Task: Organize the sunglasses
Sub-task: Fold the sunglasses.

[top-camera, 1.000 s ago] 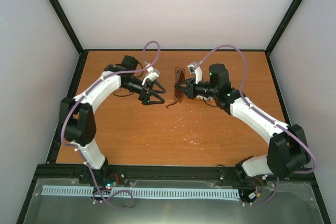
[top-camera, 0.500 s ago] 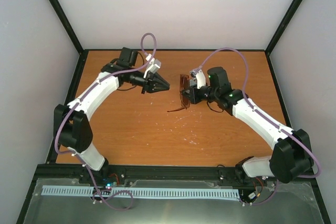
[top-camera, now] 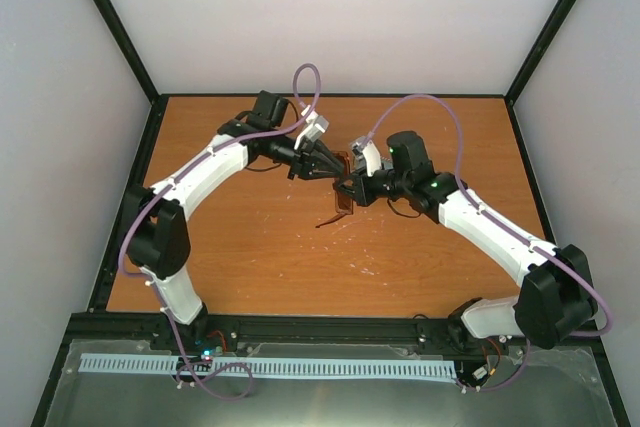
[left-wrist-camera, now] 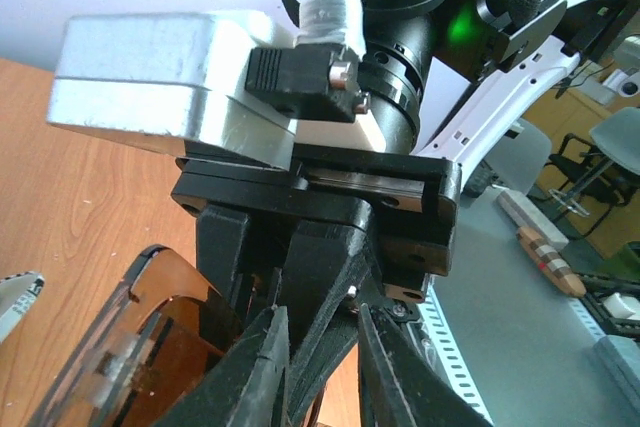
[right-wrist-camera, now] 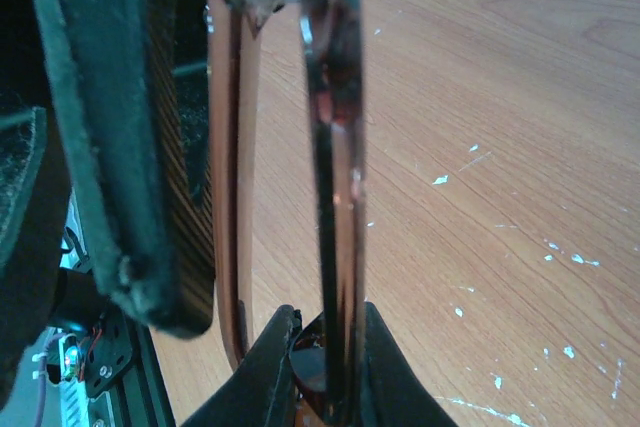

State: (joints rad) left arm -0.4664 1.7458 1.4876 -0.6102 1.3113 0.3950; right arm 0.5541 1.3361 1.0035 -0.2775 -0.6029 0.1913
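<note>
The sunglasses (top-camera: 343,197), brown lenses in a thin reddish frame, hang above the middle of the table with one temple arm drooping. My right gripper (top-camera: 352,190) is shut on them. The right wrist view shows the frame (right-wrist-camera: 335,197) edge-on, clamped between my right gripper's (right-wrist-camera: 325,352) fingers. My left gripper (top-camera: 333,169) comes in from the left, its fingers drawn to a point at the sunglasses' upper edge; I cannot tell if they touch. In the left wrist view, a brown lens (left-wrist-camera: 150,347) sits at lower left. My left gripper (left-wrist-camera: 320,317) shows a narrow gap with nothing gripped.
The wooden table (top-camera: 250,247) carries small white flecks. A black frame rail (top-camera: 330,325) borders it, with white walls behind and to the sides. A white perforated strip (top-camera: 270,367) lies along the near edge below the arm bases.
My left gripper went from wide open to mostly closed, then swung right up to the sunglasses. My right gripper shifted slightly toward the near edge, still holding them.
</note>
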